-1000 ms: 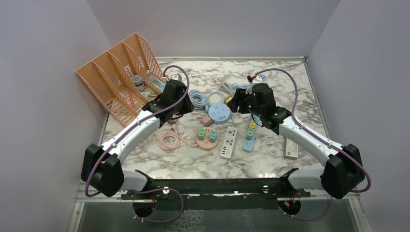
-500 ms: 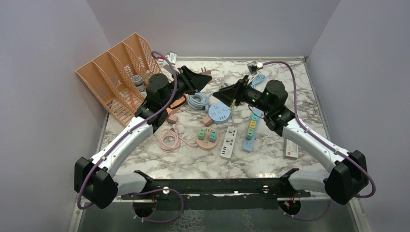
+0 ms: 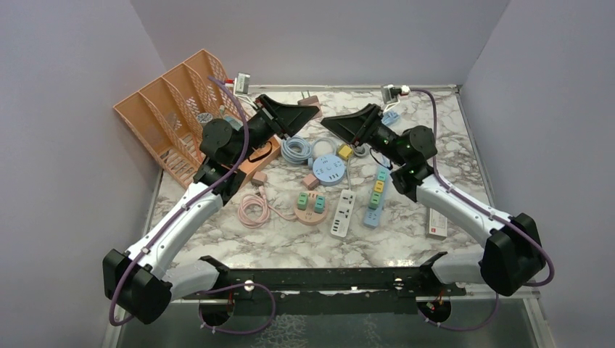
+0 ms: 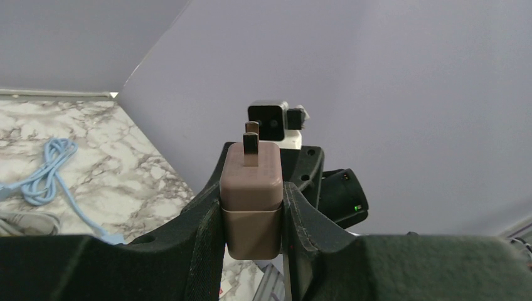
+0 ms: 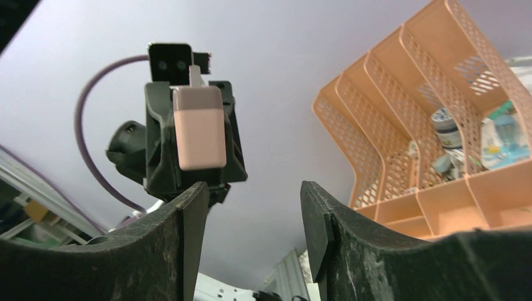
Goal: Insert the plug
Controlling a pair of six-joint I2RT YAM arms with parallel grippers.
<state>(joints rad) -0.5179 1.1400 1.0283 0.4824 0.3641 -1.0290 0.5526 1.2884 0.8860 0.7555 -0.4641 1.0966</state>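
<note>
One pink plug (image 3: 310,101) sits high in the left gripper (image 3: 313,110) in the top view, well apart from the white power strip (image 3: 343,212) on the table. At the left wrist, the gripper clamps the plug body, with the prongs (image 4: 251,145) free. At the right wrist, the right gripper (image 5: 254,188) is open and empty. We should turn the prongs down, square to the strip, before lowering.

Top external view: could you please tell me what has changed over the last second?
Both arms rose from low over the table and swung toward the back wall; the left gripper and right gripper now face each other, tip to tip. The left stays shut on the pink plug, lifted with it; the right is open and empty. The power strips, cables and orange rack stayed put.
</note>
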